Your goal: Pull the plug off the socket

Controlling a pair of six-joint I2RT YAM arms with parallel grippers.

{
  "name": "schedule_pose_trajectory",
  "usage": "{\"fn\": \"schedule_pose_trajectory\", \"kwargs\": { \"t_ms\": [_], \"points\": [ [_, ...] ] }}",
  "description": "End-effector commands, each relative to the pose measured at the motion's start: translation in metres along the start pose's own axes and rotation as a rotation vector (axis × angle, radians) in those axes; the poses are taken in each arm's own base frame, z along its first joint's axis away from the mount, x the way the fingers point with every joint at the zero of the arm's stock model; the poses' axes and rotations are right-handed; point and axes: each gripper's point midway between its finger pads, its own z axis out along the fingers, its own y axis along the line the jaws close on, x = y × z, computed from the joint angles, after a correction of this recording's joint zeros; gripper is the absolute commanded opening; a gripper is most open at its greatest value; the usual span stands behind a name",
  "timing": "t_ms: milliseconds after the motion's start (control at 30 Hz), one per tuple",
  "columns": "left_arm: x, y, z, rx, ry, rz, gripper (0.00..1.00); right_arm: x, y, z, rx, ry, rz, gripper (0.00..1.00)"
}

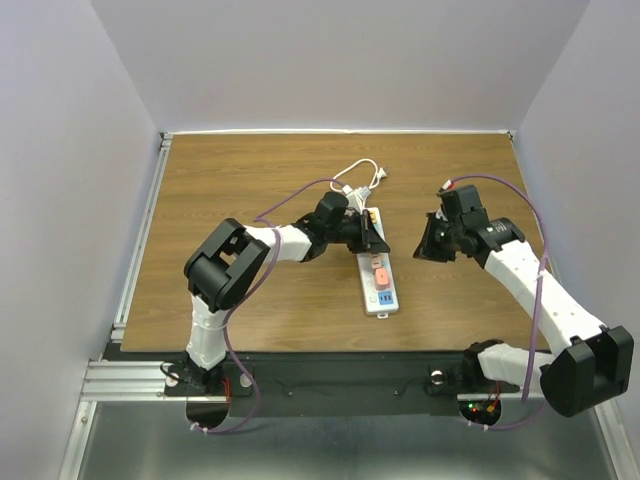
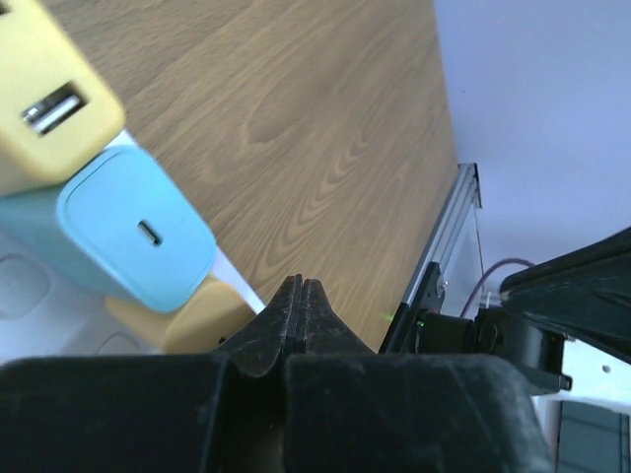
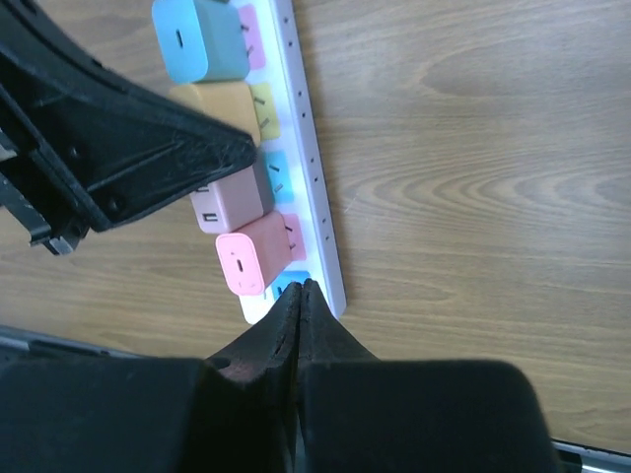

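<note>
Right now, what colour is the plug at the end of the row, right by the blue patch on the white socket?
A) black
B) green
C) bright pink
C: in the right wrist view the bright pink plug is the last one in the row on the socket, next to its blue patch.

The left arm (image 1: pixel 285 242) folds sharply at its elbow and stretches inward, with the left gripper (image 2: pixel 300 288) pressed fully closed. The right arm (image 1: pixel 530 280) angles up and inward. The right gripper (image 3: pixel 300 288) is also closed, fingertips touching.
</note>
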Motion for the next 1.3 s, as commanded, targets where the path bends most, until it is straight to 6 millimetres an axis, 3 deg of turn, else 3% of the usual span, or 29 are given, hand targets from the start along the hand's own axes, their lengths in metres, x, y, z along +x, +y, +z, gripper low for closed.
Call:
{"fn": "schedule_pose_trajectory", "kwargs": {
  "t_ms": [0, 133, 233, 500, 533, 567, 633, 667, 800, 967, 1100, 1233, 1267],
  "points": [
    [0.004, 0.009, 0.007, 0.061, 0.023, 0.046, 0.0, 0.005, 0.015, 0.004, -0.088, 0.048, -0.084, 0.01],
    [0.01, 0.022, 0.014, 0.127, 0.033, 0.021, 0.0, 0.007, 0.015, 0.008, -0.085, 0.064, -0.12, 0.04],
    [0.016, 0.037, 0.012, 0.18, 0.026, -0.027, 0.0, 0.003, 0.015, 0.009, -0.066, 0.052, -0.141, 0.0],
    [0.021, 0.047, 0.012, 0.196, 0.031, -0.082, 0.0, 0.015, 0.027, 0.015, -0.05, 0.069, -0.214, 0.01],
    [0.022, 0.048, 0.012, 0.194, 0.033, -0.086, 0.0, 0.02, 0.032, 0.016, -0.049, 0.074, -0.239, 0.06],
    [0.023, 0.048, 0.011, 0.194, 0.033, -0.086, 0.0, 0.025, 0.033, 0.019, -0.038, 0.086, -0.241, 0.26],
    [0.025, 0.048, 0.01, 0.193, 0.036, -0.087, 0.0, 0.029, 0.035, 0.021, -0.015, 0.08, -0.263, 0.41],
    [0.027, 0.049, 0.008, 0.19, 0.034, -0.09, 0.0, 0.035, 0.043, 0.023, -0.017, 0.085, -0.281, 0.56],
    [0.031, 0.052, 0.004, 0.178, 0.034, -0.098, 0.0, 0.04, 0.051, 0.029, 0.023, 0.066, -0.322, 0.76],
    [0.038, 0.053, 0.003, 0.17, 0.045, -0.109, 0.0, 0.058, 0.058, 0.043, 0.051, 0.088, -0.367, 0.78],
    [0.04, 0.055, 0.003, 0.16, 0.051, -0.112, 0.0, 0.056, 0.041, 0.057, 0.16, 0.05, -0.361, 0.75],
    [0.043, 0.056, 0.004, 0.142, 0.059, -0.106, 0.0, 0.05, 0.035, 0.065, 0.205, 0.019, -0.357, 0.64],
    [0.045, 0.059, 0.005, 0.127, 0.068, -0.11, 0.0, 0.052, 0.036, 0.07, 0.196, 0.026, -0.364, 0.56]
  ]
}}
